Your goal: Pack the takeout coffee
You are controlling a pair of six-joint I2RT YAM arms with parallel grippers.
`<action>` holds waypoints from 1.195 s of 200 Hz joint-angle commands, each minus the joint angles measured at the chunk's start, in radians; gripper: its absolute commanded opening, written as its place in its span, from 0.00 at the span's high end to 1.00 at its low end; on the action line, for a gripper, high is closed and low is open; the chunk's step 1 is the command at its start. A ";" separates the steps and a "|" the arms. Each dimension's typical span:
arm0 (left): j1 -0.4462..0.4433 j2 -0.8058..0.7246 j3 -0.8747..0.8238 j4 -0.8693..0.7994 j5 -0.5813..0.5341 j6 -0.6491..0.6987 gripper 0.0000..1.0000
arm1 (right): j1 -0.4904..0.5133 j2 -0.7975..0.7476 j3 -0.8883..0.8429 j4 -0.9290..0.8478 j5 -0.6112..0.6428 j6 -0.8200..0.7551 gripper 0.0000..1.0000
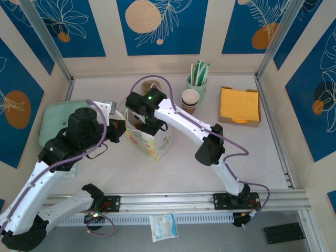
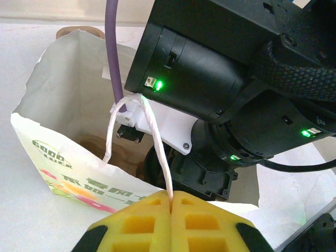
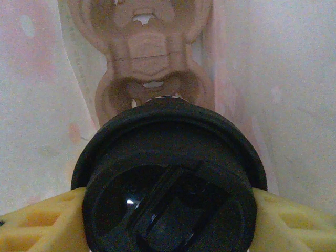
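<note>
Your right gripper (image 3: 168, 226) is clamped on the coffee (image 3: 168, 142), with its yellow pads (image 3: 37, 223) pressed against either side of the black lid (image 3: 173, 199). The cup is down inside the bag (image 1: 156, 143), and a pulp tray (image 3: 142, 58) lies beyond it at the bottom. Your left gripper (image 2: 170, 215) is pinched tight on the bag's white string handle (image 2: 158, 144), the pads meeting around the string.

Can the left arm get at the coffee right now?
Probably not. The left fingers are shut on the bag handle, and the coffee is down in the bag between the right fingers, with the right wrist blocking the opening.
</note>
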 commanded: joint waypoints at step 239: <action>0.001 -0.003 -0.010 0.004 -0.007 -0.001 1.00 | -0.017 0.022 -0.028 -0.049 -0.046 -0.007 0.47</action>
